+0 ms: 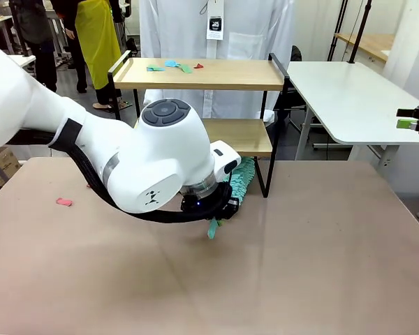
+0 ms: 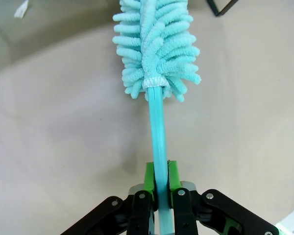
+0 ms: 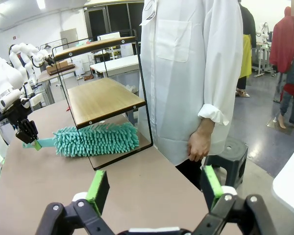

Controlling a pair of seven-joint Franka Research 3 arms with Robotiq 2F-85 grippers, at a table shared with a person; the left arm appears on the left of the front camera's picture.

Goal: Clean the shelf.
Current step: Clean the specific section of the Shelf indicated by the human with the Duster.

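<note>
Left gripper (image 2: 161, 175) clamped on duster (image 2: 157, 44) handle, head held low by shelf (image 1: 230, 73) foot, presumably for sweeping reach | shelf set at table's (image 1: 321, 265) far centre, scraps (image 1: 173, 65) on top board | right gripper (image 3: 155, 183) jaws spread, empty

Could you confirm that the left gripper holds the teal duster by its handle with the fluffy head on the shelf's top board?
No: the left gripper holds the duster by its handle, but the head lies under the lower board of the shelf, as the right wrist view shows.
</note>
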